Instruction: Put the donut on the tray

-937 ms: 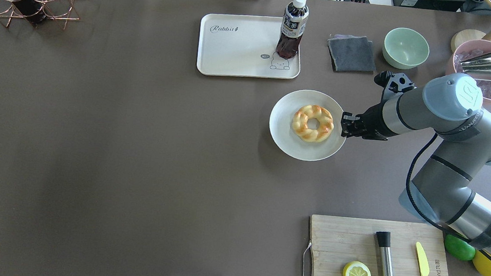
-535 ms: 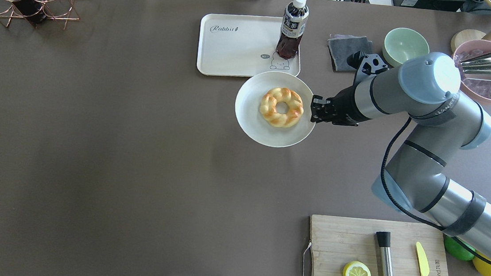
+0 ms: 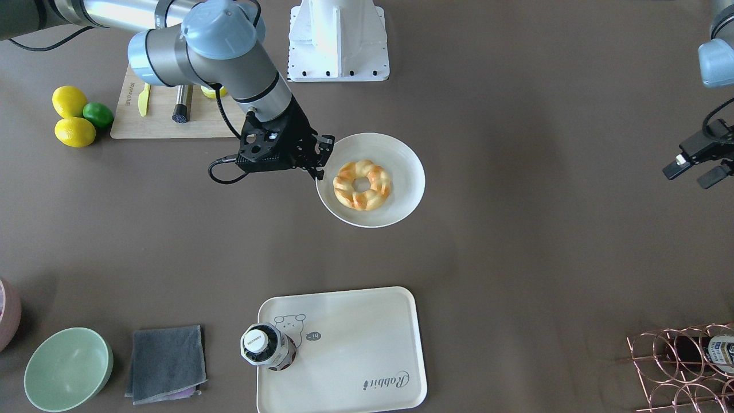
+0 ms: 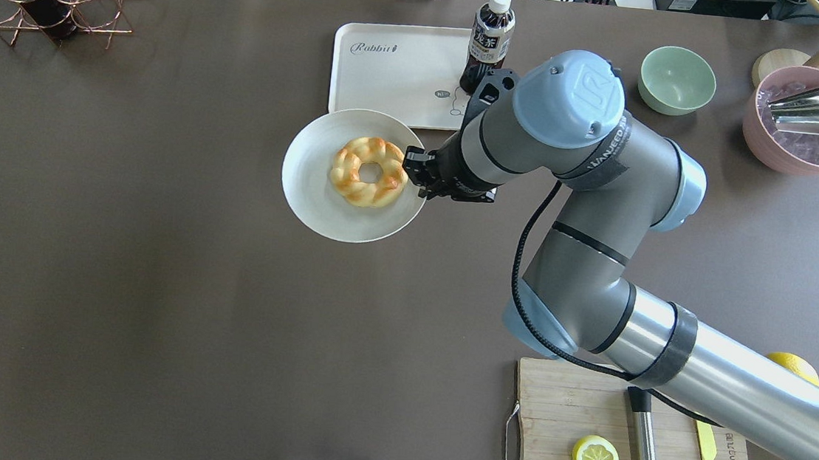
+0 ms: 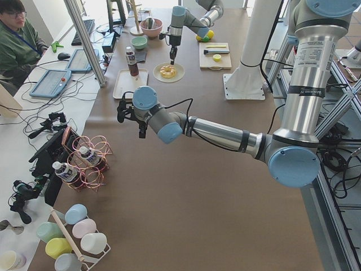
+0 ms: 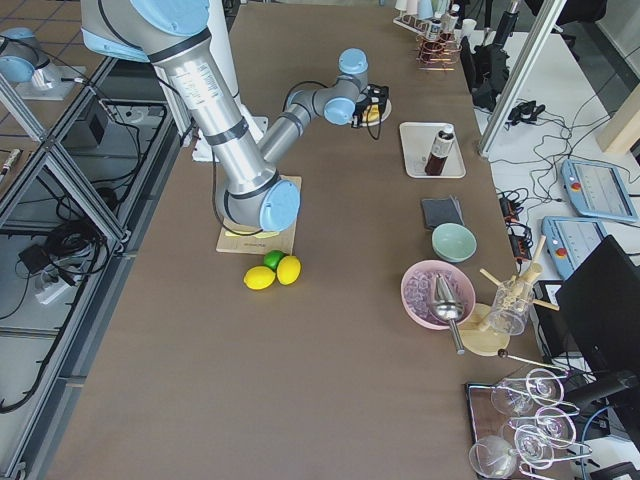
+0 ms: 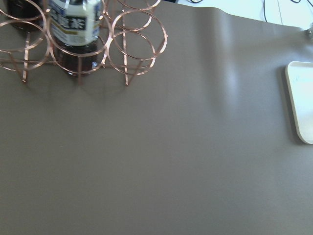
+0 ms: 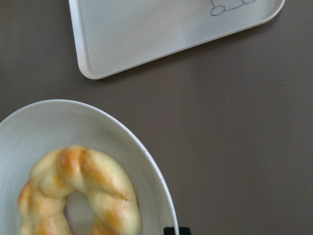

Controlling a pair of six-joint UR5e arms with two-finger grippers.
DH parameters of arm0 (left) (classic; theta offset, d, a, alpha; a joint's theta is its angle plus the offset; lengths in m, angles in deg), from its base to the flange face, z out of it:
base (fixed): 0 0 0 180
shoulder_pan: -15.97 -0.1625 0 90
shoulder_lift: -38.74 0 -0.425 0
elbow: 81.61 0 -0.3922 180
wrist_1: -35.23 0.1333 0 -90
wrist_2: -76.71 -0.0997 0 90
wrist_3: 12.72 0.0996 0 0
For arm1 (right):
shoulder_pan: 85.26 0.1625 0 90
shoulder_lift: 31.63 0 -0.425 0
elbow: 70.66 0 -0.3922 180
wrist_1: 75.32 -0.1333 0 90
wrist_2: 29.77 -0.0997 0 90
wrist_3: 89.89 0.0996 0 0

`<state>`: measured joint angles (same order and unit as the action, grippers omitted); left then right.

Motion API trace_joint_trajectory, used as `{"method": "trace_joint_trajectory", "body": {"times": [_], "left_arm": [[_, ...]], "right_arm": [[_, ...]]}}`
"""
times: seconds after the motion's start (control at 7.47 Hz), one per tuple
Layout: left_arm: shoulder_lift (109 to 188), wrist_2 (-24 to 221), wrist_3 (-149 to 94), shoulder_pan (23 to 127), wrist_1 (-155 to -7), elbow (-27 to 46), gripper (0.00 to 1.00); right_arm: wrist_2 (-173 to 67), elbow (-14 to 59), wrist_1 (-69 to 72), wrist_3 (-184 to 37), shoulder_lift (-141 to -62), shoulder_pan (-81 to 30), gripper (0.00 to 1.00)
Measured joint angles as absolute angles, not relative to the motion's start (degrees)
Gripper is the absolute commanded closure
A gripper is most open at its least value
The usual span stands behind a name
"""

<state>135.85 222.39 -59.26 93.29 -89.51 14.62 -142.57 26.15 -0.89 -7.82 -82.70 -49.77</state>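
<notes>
Travel of the right gripper [image 4: 414, 178], clamped on the rim of the round white plate [image 4: 309, 195], has carried the braided golden donut [image 4: 368, 171] leftward beside the cream rectangular tray [image 4: 393, 80], so you still face transferring it from plate to tray.

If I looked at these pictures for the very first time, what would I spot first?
Probably the golden twisted donut, sitting on a round white plate above the middle of the brown table. The right gripper, on a big grey-and-blue arm, pinches the plate's rim. Just beyond is the cream tray with a bear drawing, where a dark drink bottle stands.
</notes>
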Motion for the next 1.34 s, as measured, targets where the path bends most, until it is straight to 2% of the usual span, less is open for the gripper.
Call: {"method": "trace_joint_trajectory", "body": {"times": [0.4, 0.67, 0.8, 0.94, 1.07, 1.34], "left_arm": [[138.47, 213.90, -77.36, 80.98, -100.01, 14.96, 0.03], [140.51, 208.30, -83.94, 74.86, -102.57, 15.49, 0.07], [140.84, 207.21, -85.36, 73.53, -102.81, 16.00, 0.24], [140.98, 206.74, -86.13, 72.85, -102.89, 16.58, 0.46], [140.97, 206.60, -86.35, 72.52, -102.92, 16.92, 0.57], [140.84, 206.53, -86.44, 72.18, -102.93, 17.13, 0.58]], "right_arm": [[-138.99, 21.86, 4.46, -5.21, -74.19, -53.12, 1.00], [-136.18, 14.70, 5.69, -0.60, -66.57, -55.01, 1.00], [-134.76, 10.82, 5.64, 1.39, -63.03, -56.00, 1.00], [-133.59, 7.68, 5.58, 3.01, -60.24, -56.74, 1.00], [-132.96, 6.13, 5.51, 3.72, -58.85, -57.08, 1.00], [-132.58, 5.24, 5.39, 4.02, -58.08, -56.93, 1.00]]}}
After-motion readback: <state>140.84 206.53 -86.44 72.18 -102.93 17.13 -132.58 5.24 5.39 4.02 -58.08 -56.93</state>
